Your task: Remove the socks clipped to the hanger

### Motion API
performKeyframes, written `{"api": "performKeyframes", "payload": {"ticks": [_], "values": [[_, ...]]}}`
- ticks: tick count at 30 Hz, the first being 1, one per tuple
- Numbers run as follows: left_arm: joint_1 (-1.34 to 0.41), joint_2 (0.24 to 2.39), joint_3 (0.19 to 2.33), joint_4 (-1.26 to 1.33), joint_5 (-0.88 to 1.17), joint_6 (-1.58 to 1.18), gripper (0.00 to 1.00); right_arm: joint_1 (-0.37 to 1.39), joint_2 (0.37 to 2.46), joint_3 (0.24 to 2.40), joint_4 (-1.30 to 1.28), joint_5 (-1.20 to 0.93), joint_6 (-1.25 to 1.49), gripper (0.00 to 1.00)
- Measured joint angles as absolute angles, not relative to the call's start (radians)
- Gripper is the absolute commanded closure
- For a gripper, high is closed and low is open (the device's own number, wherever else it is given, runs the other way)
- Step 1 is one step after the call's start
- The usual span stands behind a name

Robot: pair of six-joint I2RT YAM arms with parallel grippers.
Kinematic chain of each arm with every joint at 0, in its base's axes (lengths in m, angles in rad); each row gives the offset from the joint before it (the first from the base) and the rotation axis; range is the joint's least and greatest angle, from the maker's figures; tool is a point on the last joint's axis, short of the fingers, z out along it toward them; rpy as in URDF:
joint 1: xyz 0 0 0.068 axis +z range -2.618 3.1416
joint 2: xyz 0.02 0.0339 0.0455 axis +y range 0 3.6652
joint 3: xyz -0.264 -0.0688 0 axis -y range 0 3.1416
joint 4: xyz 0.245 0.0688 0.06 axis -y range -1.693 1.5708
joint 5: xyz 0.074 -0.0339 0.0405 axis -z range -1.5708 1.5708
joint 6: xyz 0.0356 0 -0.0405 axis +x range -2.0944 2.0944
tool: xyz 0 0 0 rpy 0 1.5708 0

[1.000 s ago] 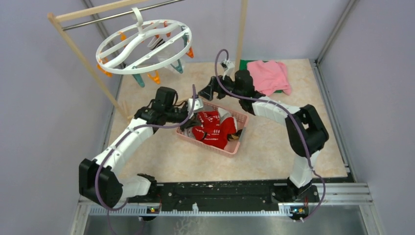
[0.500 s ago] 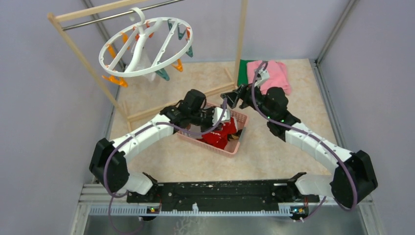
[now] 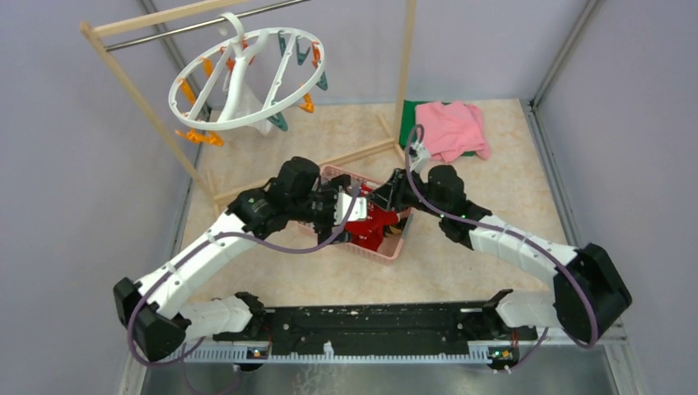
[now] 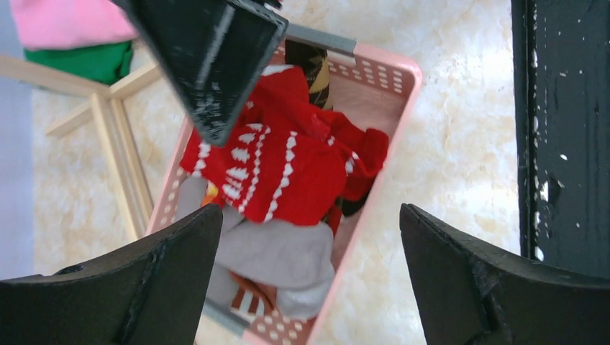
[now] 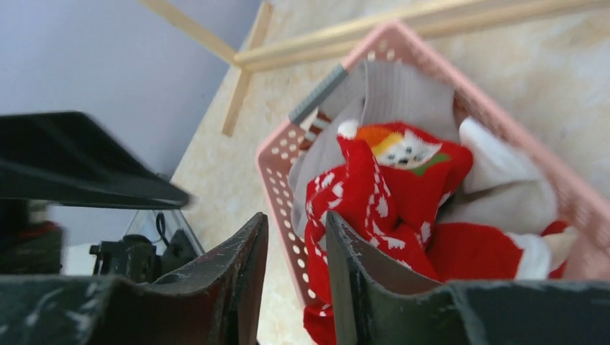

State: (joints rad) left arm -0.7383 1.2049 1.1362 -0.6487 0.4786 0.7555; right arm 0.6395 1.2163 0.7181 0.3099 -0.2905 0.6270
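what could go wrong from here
The left gripper and right gripper crowd together over the pink basket; they could collide or drag a red sock out. A pale sock looks clipped to the hanger, which hangs tilted; a hard tug might unhook it.

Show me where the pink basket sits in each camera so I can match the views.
Top external: pink basket in the centre of the picture.
Left wrist: the basket fills the middle, running from top right to bottom left.
Right wrist: the basket takes up the right half.
Shared landmark: the red sock with white pattern lying inside it.
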Motion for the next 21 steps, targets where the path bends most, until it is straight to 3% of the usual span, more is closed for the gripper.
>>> {"api": "performKeyframes", "payload": {"ticks": [5,12,17,21], "values": [[-0.694,1.076,1.116,-0.745,0.443,0.755,0.01,0.662,1.361,0.718,0.314,-0.287,0.641,0.78],[-0.32,1.093,1.083,-0.788,0.476,0.754,0.01,0.668,1.515,0.718,0.289,-0.243,0.636,0.86],[-0.227,1.091,0.981,-0.719,0.424,0.735,0.01,0.717,1.506,0.756,0.183,-0.137,0.589,0.82],[-0.174,1.094,0.938,-0.638,0.39,0.685,0.01,0.737,1.412,0.808,0.072,-0.076,0.567,0.59]]}}
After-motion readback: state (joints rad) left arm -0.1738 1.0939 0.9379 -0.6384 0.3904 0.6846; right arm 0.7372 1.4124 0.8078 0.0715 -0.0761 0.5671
